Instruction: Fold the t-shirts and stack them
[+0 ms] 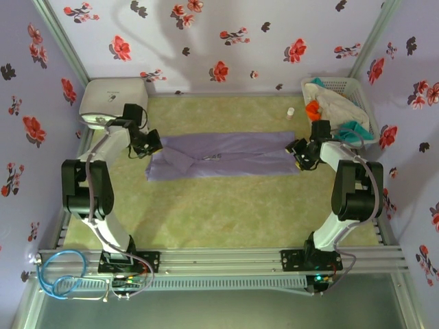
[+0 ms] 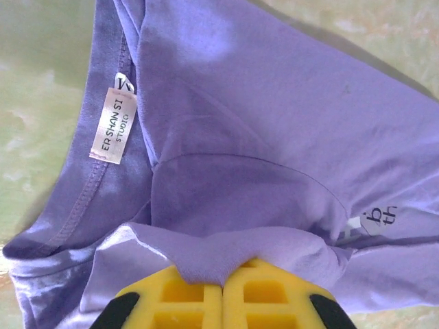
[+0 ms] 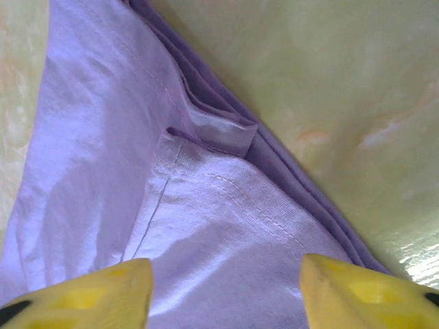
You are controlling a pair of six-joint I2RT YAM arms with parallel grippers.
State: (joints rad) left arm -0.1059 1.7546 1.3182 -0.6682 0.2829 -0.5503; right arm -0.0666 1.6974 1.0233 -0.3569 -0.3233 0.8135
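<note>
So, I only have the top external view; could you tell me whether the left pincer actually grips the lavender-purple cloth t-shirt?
Observer: Yes; the left wrist view shows the left pincer shut on a raised fold of the lavender-purple cloth t-shirt.
Operator: And the other arm, please?
Observer: The right pincer is open; its yellow fingers stand apart above a stitched hem.
Operator: Which end lies at the left arm?
Observer: The collar end; a white neck label there reads ER SHAN SI STUDIO.
</note>
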